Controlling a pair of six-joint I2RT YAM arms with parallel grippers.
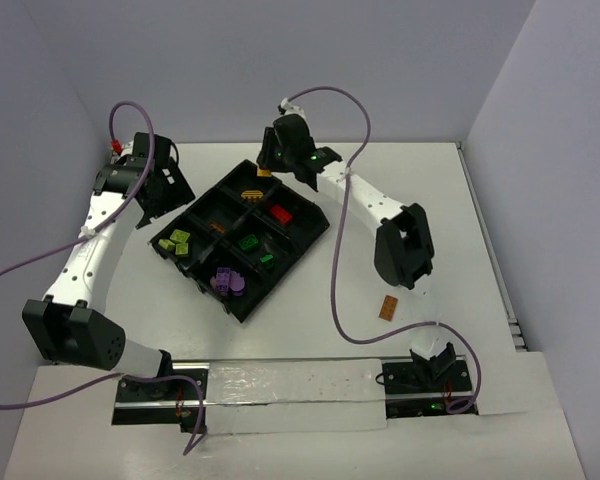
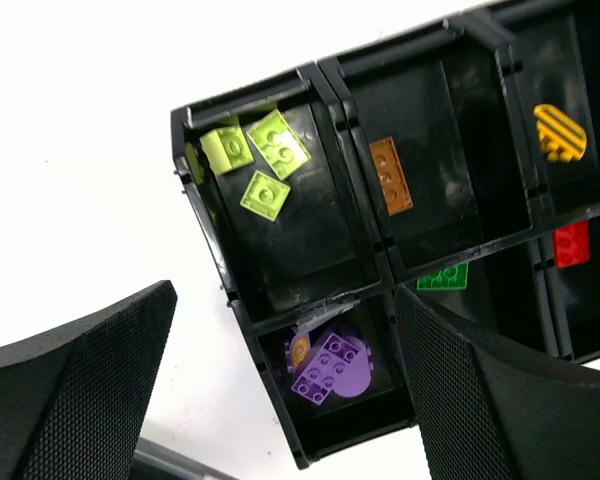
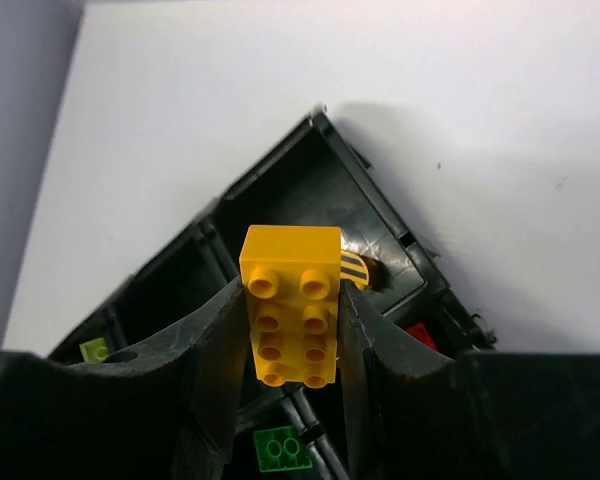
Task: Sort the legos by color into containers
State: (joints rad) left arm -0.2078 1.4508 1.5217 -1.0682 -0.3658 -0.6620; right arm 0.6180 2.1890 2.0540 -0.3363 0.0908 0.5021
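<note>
The black divided tray (image 1: 288, 268) sits mid-table. It holds lime bricks (image 1: 180, 242), purple pieces (image 1: 227, 281), green bricks (image 1: 247, 241), a red brick (image 1: 280, 212) and an orange-yellow striped piece (image 1: 252, 192). My right gripper (image 1: 267, 165) is shut on an orange-yellow brick (image 3: 290, 315) above the tray's far corner, over the striped piece (image 3: 355, 268). My left gripper (image 1: 165, 190) is open and empty beside the tray's left edge. Its view (image 2: 285, 300) shows lime bricks (image 2: 255, 160), a brown brick (image 2: 391, 175) and purple pieces (image 2: 328, 365) in their compartments.
A brown brick (image 1: 388, 307) lies on the table right of the tray, in front of the right arm's elbow (image 1: 404, 245). Purple cables loop over both arms. A taped strip runs along the near edge by the arm bases.
</note>
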